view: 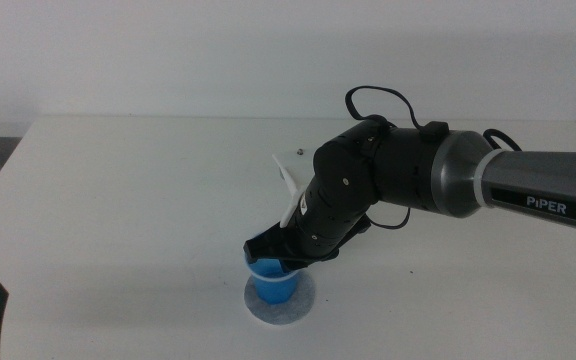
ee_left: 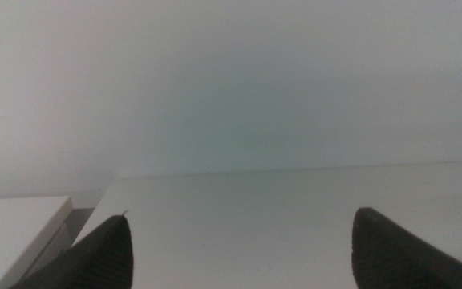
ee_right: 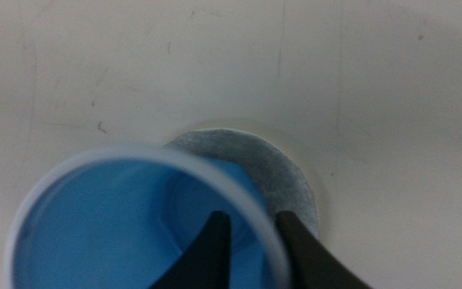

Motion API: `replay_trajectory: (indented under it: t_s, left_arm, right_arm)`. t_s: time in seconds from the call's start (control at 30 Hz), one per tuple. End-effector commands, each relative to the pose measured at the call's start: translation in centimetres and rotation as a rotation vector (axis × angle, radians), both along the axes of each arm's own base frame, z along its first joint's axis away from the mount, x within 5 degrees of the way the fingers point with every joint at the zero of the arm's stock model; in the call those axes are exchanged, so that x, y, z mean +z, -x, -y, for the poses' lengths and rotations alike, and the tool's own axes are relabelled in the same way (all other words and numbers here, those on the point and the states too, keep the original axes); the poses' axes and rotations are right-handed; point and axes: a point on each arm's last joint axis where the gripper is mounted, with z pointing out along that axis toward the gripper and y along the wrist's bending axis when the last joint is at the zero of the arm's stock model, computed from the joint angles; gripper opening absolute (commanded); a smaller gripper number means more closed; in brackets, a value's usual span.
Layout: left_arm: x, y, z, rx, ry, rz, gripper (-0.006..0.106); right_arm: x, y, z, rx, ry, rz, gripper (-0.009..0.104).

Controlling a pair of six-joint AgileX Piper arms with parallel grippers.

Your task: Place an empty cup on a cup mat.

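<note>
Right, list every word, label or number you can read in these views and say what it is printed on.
"PiPER": white lettering on the right arm's dark forearm in the middle view.
Nothing readable on the cup, the cup mat or the table.
Both wrist views show no text.

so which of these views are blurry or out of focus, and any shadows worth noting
Right wrist view: the cup is soft and blurred up close, the cup mat sharper. Left wrist view: hazy throughout, the left gripper open over bare table. Middle view: sharp, a faint shadow under the right gripper.
</note>
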Motion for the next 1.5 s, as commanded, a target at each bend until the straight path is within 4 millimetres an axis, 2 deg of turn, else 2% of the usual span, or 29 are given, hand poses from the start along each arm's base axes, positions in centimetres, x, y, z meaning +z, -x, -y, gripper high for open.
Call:
replay_trajectory:
  t_s: [0.0,0.07,0.1,0.27,0.43,0.53,0.6,0.63,0.8,0.9,1.03,1.2,1.37,1.47]
  left_arm:
    - [0.1,0.0,0.0,-0.005,0.004,0.006,0.094]
    - [0.1,0.0,0.0,-0.005,0.004,0.006,0.094]
    - [0.1,0.0,0.0,-0.005,0.007,0.006,0.094]
    - [0.1,0.0,0.0,-0.005,0.007,0.006,0.094]
    - [0.1,0.0,0.0,-0.005,0.007,0.006,0.094]
    - [0.1,0.0,0.0,-0.005,0.007,0.006,0.094]
    - [0.1,0.0,0.0,-0.005,0.007,0.006,0.094]
    - [0.1,0.0,0.0,-0.005,0.007,0.006,0.094]
    - [0.1,0.0,0.0,-0.005,0.007,0.006,0.094]
    - [0.1,0.0,0.0,-0.005,0.006,0.006,0.094]
    - [0.1,0.0,0.0,-0.005,0.006,0.006,0.094]
    - [0.1,0.0,0.0,-0.005,0.006,0.006,0.094]
    - [0.1,0.0,0.0,-0.005,0.007,0.006,0.094]
    - [0.1,0.0,0.0,-0.005,0.007,0.006,0.094]
  right_arm:
    - [0.2,-0.1,0.0,0.004,0.000,0.014,0.020]
    - [0.2,-0.1,0.0,0.004,0.000,0.014,0.021]
    - [1.6,0.1,0.2,0.004,-0.021,0.036,0.028]
    - [3.8,0.5,0.7,0.010,-0.039,0.073,0.040]
    - [7.4,1.7,2.2,0.024,-0.045,0.142,0.050]
    - [10.5,2.8,5.5,-0.002,-0.079,0.238,0.053]
    - [11.5,3.4,8.1,-0.035,-0.112,0.301,0.056]
    - [12.6,4.0,10.0,-0.057,-0.136,0.353,0.059]
    - [14.3,6.9,17.8,-0.171,-0.160,0.507,0.080]
    - [14.4,8.8,22.5,-0.320,-0.147,0.561,0.093]
    - [13.6,11.8,26.4,-0.439,-0.090,0.645,0.093]
    - [12.2,15.7,27.5,-0.383,-0.089,0.849,0.093]
    - [8.6,19.2,27.8,-0.322,-0.055,0.889,0.093]
    - [7.5,21.1,28.0,-0.331,-0.088,0.970,0.093]
